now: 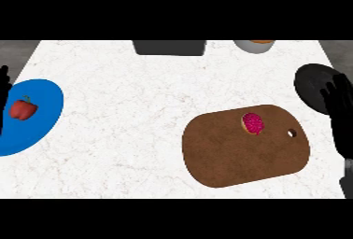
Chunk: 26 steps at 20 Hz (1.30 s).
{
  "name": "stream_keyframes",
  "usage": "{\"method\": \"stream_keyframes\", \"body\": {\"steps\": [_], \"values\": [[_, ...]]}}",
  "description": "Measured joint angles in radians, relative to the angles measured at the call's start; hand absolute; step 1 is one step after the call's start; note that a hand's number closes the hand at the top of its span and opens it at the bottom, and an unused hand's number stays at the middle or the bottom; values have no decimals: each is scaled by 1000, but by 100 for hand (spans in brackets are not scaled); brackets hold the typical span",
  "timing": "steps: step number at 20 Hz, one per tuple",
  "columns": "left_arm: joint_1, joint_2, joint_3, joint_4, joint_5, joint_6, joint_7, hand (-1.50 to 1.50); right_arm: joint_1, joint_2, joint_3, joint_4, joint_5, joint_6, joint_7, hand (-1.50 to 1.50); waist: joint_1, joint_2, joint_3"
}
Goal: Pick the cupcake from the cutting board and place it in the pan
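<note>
The cupcake (253, 123) lay on the brown cutting board (241, 149), near its upper edge. The black pan (312, 86) sat at the counter's (151, 93) right edge. The right hand (342, 109) overlapped the pan, fingers straight, holding nothing. The left hand's (4, 84) fingers could not be judged.

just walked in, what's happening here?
Nothing is picked up yet. The cupcake sits on the brown cutting board. The right hand is open at the right edge, in front of the black pan. The left hand barely shows at the left edge, by a blue plate holding a red pepper.
</note>
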Motion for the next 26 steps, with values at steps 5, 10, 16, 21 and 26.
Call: {"method": "stream_keyframes", "body": {"steps": [5, 10, 16, 21, 26], "values": [[-32, -97, -27, -54, 56, -26, -32, 0, -78, -19, 91, 52, -34, 241, -35, 150, 21, 7, 12], [-57, -223, -74, -98, 119, -45, -50, 0, -83, -58, 155, 145, 78, 389, -239, -150, 15, 10, 17], [-26, -261, -72, -117, 155, -68, -69, 0, -52, -175, 54, 259, 210, 390, -537, -150, -7, 2, 17], [1, -277, -74, -138, 146, -63, -75, 0, -54, -348, 10, 264, 261, 500, -570, -150, -16, -3, 15], [0, -299, -87, -145, 131, -57, -75, 0, -127, -486, 23, 204, 320, 593, -447, -150, -12, -4, 14]]}}
